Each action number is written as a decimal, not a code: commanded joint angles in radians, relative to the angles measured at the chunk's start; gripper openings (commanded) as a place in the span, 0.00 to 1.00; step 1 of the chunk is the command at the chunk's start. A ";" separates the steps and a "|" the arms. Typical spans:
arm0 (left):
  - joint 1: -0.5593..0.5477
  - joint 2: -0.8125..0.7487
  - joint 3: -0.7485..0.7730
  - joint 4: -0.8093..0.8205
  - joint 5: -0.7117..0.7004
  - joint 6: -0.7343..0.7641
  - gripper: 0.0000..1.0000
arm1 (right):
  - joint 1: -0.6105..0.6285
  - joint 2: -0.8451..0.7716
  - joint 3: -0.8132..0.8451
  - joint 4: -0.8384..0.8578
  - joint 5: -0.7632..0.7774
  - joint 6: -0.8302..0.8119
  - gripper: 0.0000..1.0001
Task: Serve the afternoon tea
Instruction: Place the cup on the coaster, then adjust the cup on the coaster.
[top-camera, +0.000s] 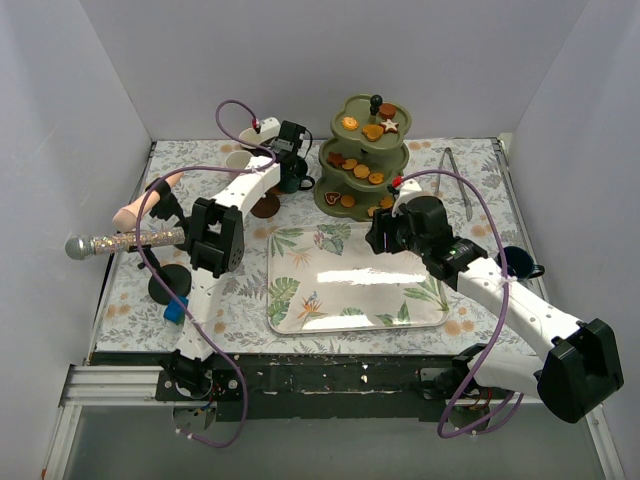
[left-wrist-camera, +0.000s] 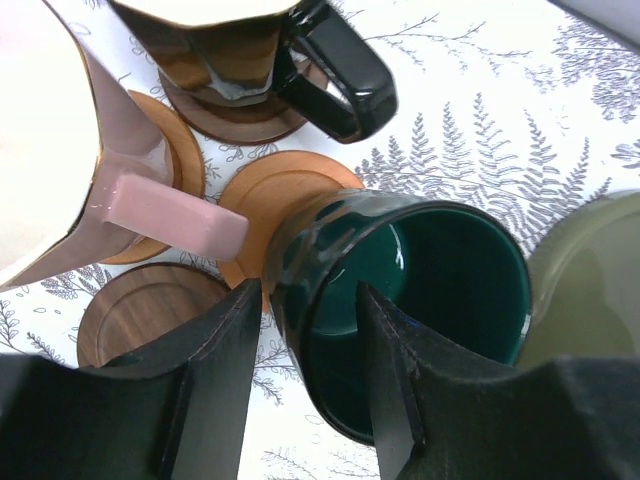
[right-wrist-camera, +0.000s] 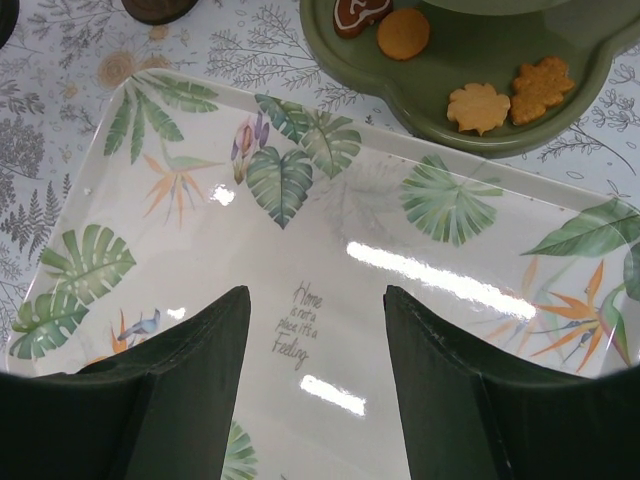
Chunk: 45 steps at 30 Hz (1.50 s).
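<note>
My left gripper (top-camera: 292, 165) (left-wrist-camera: 308, 290) is open at the back of the table, its jaws straddling the near wall of the dark green mug (left-wrist-camera: 450, 270) (top-camera: 293, 183), one finger inside and one outside with a small gap. The mug stands on an orange-brown coaster (left-wrist-camera: 270, 185). A pink mug (left-wrist-camera: 60, 130) and a black mug with a white inside (left-wrist-camera: 215, 50) stand beside it on coasters. The olive three-tier stand (top-camera: 365, 160) (right-wrist-camera: 470, 60) holds biscuits (right-wrist-camera: 478, 105). My right gripper (top-camera: 378, 238) (right-wrist-camera: 315, 295) is open and empty above the leaf-print tray (right-wrist-camera: 300, 230).
The tray (top-camera: 340, 300) lies at the table's front middle. Metal tongs (top-camera: 455, 180) lie at the back right. A glittery microphone (top-camera: 120, 241) lies at the left edge. A dark mug (top-camera: 520, 262) stands right of my right arm. A bare dark coaster (left-wrist-camera: 140, 310) lies near the pink mug.
</note>
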 joint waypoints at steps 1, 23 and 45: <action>-0.022 -0.136 -0.007 0.044 -0.064 0.058 0.43 | -0.007 -0.029 -0.014 0.011 -0.005 0.006 0.64; -0.059 -0.132 0.093 -0.008 0.239 0.454 0.48 | -0.011 -0.047 -0.023 -0.001 -0.002 0.011 0.64; -0.048 -0.021 0.067 0.036 0.326 0.549 0.46 | -0.011 -0.036 -0.017 -0.018 0.001 0.025 0.64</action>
